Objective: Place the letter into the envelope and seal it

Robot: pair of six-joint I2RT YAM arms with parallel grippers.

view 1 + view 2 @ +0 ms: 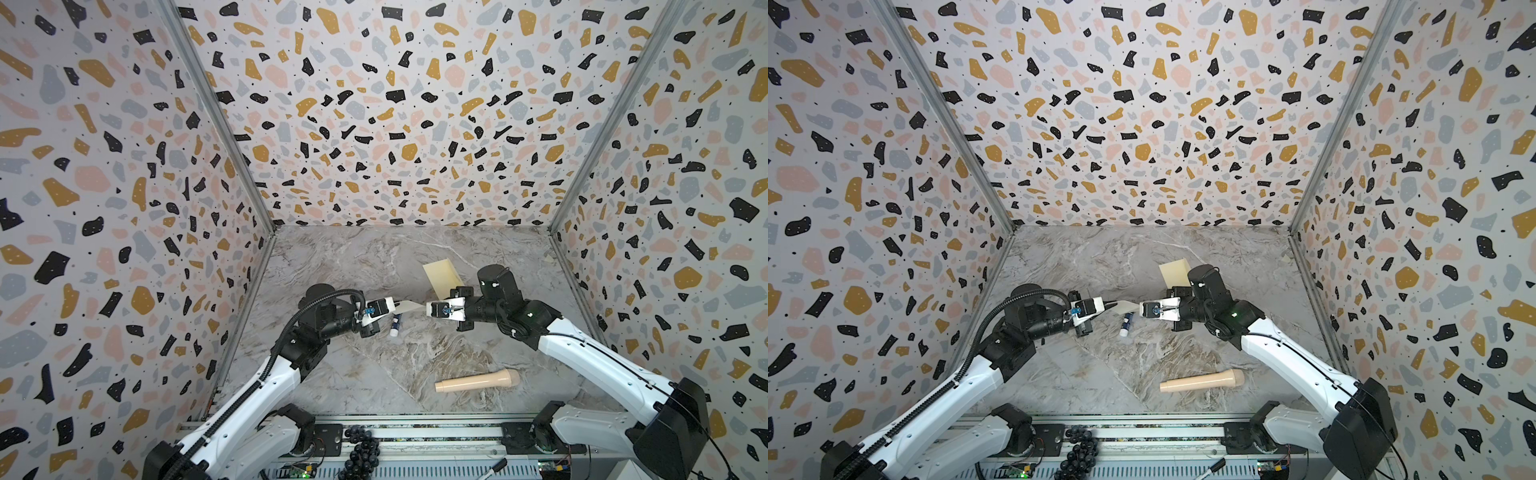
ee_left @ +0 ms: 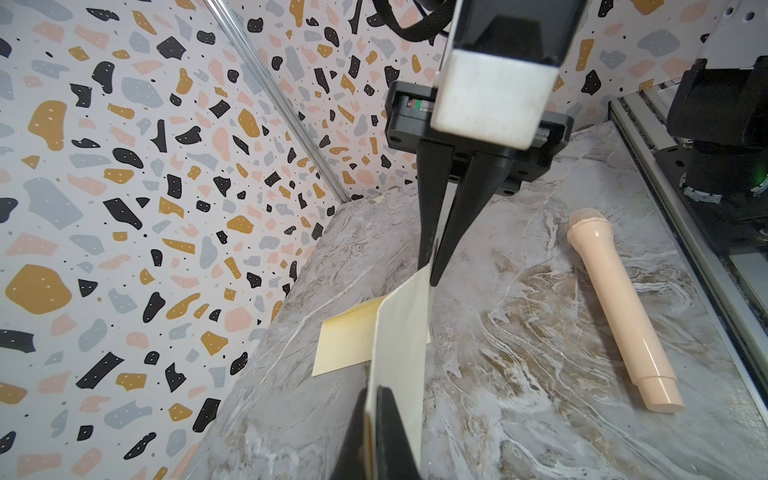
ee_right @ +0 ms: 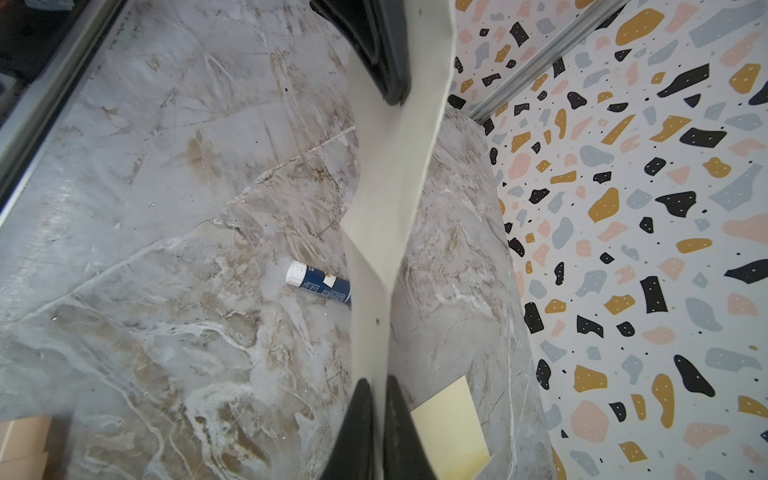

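Note:
The letter (image 1: pixel 409 308) (image 1: pixel 1126 308), a pale tan sheet seen edge-on, hangs in the air between my two grippers above the marble table. My left gripper (image 1: pixel 397 306) (image 2: pixel 374 390) is shut on one end of the sheet (image 2: pixel 401 332). At the opposite end my right gripper (image 1: pixel 428 308) (image 3: pixel 376 380) is shut on the sheet (image 3: pixel 395 187), which twists between the two grips. The envelope (image 1: pixel 440 272) (image 1: pixel 1175 270) (image 2: pixel 345 345) (image 3: pixel 451 428), pale yellow, lies flat on the table behind the right gripper, partly hidden by that arm.
A blue-and-white glue stick (image 1: pixel 395 325) (image 3: pixel 318 284) lies on the table just under the letter. A beige microphone-shaped object (image 1: pixel 478 381) (image 2: pixel 619 307) lies near the front right. Black grapes (image 1: pixel 361 451) sit on the front rail. Patterned walls enclose three sides.

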